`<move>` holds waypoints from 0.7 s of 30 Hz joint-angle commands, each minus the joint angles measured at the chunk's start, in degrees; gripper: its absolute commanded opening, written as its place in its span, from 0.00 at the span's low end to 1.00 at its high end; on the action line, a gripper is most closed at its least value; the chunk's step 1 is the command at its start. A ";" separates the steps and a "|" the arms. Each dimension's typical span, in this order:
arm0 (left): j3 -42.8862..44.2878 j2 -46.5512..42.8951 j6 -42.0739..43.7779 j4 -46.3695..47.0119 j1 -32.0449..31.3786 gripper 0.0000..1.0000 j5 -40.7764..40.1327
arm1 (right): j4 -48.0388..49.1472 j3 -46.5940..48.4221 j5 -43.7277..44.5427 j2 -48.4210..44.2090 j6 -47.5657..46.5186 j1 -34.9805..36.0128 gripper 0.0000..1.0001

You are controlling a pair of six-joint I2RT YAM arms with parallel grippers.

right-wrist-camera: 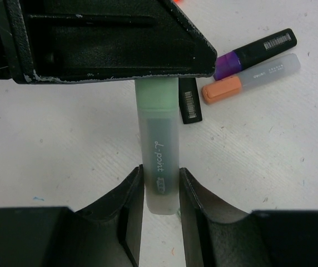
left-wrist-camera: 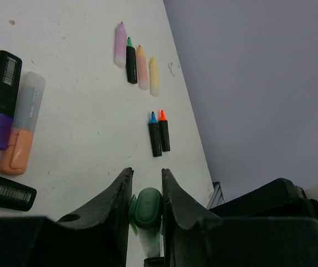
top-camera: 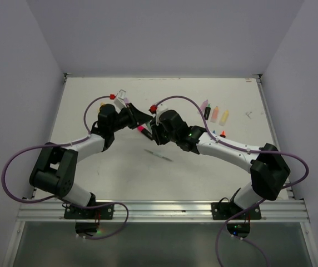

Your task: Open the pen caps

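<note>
Your left claw (left-wrist-camera: 146, 173) clamps the green cap (left-wrist-camera: 147, 207); your right claw (right-wrist-camera: 160, 169) grips the same pen's frosted barrel (right-wrist-camera: 160, 144), cap seated, above the desk (right-wrist-camera: 64, 139).

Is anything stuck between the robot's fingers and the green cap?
No, nothing visible. The left gripper pinches the green cap directly, and the right gripper holds the barrel, with nothing in between.
</note>
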 commanded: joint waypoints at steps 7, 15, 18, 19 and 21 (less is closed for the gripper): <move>-4.00 0.48 -7.07 12.07 -0.77 0.00 4.95 | 3.78 4.35 -0.59 2.92 0.20 0.28 0.32; -5.68 -0.49 -7.16 13.83 -0.60 0.00 4.16 | 3.52 4.09 -2.70 4.15 0.90 0.37 0.00; -1.82 0.73 -6.81 12.07 0.98 0.00 4.59 | 3.69 2.16 -2.26 3.72 2.21 0.63 0.00; 0.80 1.78 -6.72 11.46 1.68 0.00 4.86 | 2.99 1.46 -1.65 3.45 2.83 0.80 0.00; 4.06 3.36 -6.02 8.92 4.31 0.00 4.68 | 2.11 0.93 -1.82 3.19 3.09 1.33 0.00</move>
